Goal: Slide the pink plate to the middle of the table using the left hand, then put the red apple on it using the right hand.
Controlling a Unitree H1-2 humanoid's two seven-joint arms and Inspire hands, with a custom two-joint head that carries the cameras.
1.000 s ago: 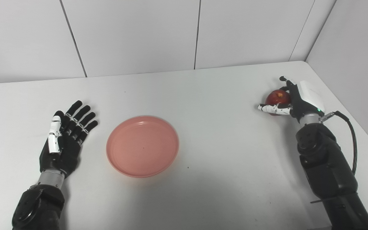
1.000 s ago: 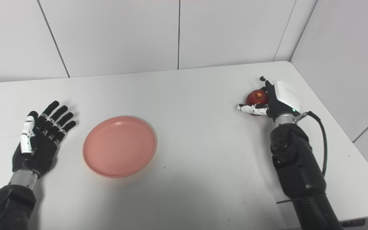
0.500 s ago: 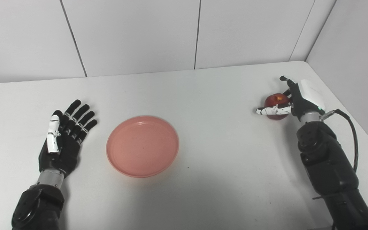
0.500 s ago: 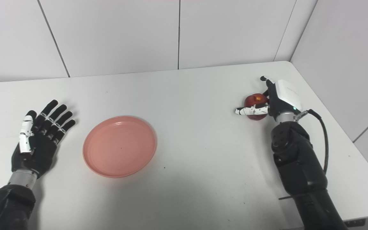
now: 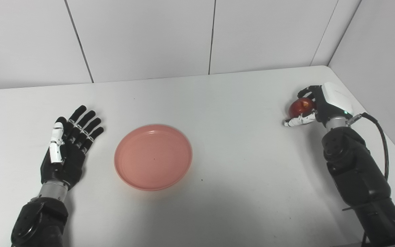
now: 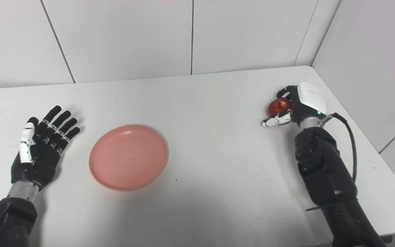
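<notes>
The right hand (image 5: 315, 104) is clamped on the red apple (image 5: 297, 107) near the counter's (image 5: 245, 154) right edge. The left hand (image 5: 68, 151) rests open beside the pink plate (image 5: 153, 156). Advised: carry level, then lower centrally onto the plate.

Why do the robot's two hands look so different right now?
The left hand lies flat with fingers spread apart and holds nothing; the right hand has its fingers curled around the red apple. The left hand waits beside the pink plate; the right hand is far from it. Both have black fingers.
</notes>
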